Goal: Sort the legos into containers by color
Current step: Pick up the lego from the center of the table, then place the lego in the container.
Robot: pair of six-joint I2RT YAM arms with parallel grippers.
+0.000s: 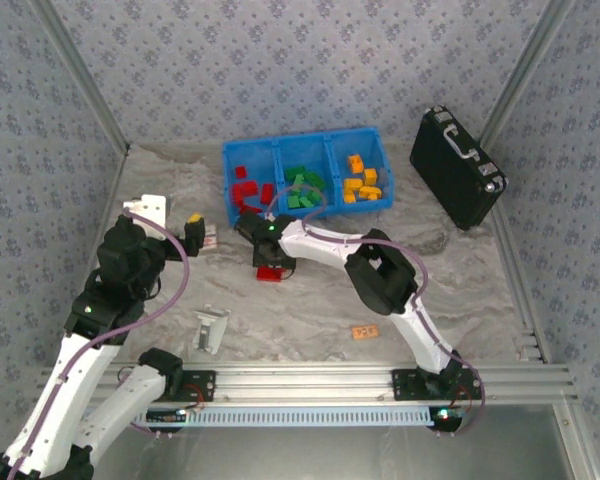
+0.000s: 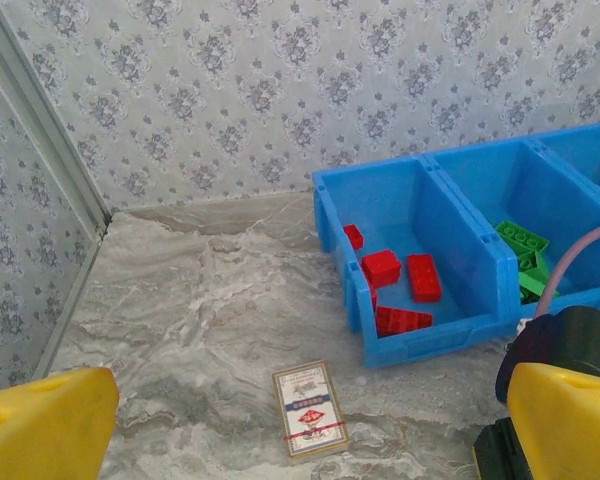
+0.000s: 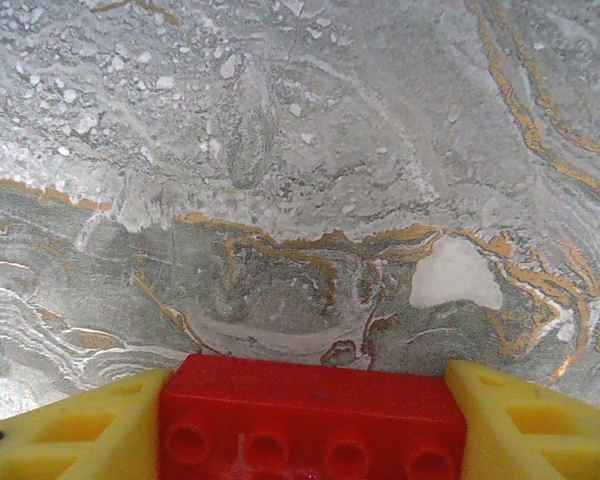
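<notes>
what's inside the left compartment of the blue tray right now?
Red legos, about five, loose on the left compartment floor; no other colour visible. In the left wrist view its front wall hides the nearest strip of floor, so a brick there could be missed.

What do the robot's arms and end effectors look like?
Both arms have white links and black joint housings with green lights. A purple cable loops along the left arm, a paler one along the right arm. The left end effector and right end effector have blocky yellow fingers.
</notes>
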